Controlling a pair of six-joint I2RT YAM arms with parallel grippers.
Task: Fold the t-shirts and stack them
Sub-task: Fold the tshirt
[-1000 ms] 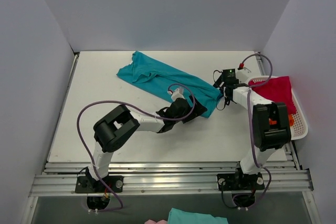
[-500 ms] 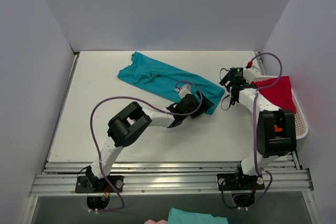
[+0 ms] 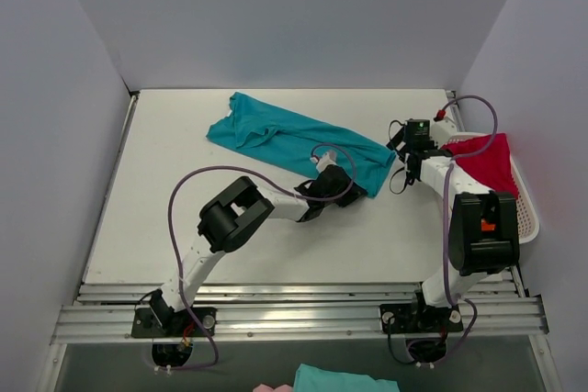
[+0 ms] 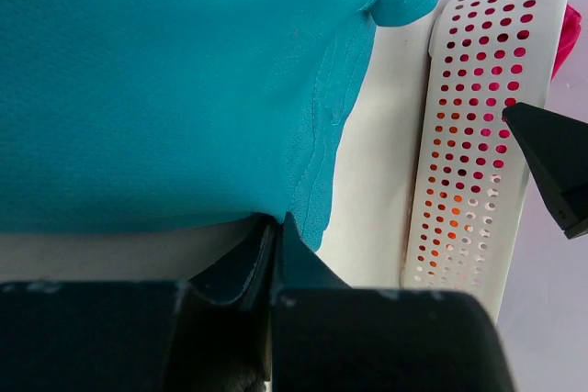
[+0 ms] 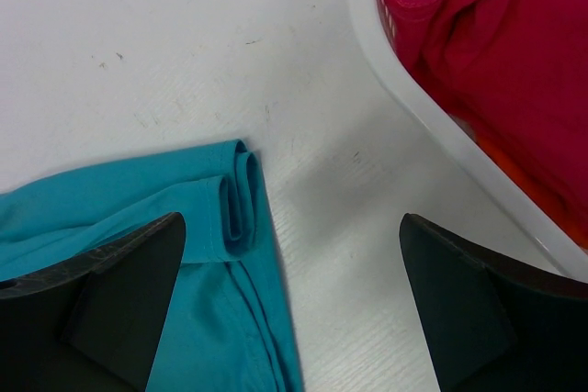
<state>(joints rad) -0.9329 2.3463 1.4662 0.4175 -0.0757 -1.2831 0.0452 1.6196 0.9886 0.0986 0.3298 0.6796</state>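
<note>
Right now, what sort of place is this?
Probably a robot lab test cell: plain walls boxing in a white table, an aluminium mounting rail along its near edge.

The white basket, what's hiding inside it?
A crimson-pink t-shirt lies on top in the white basket. A bit of orange cloth peeks out beneath it. Anything deeper is covered.

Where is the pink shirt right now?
Seen from above, the pink shirt lies in the white basket at the table's right edge, just right of the right gripper and the teal shirt's end.
</note>
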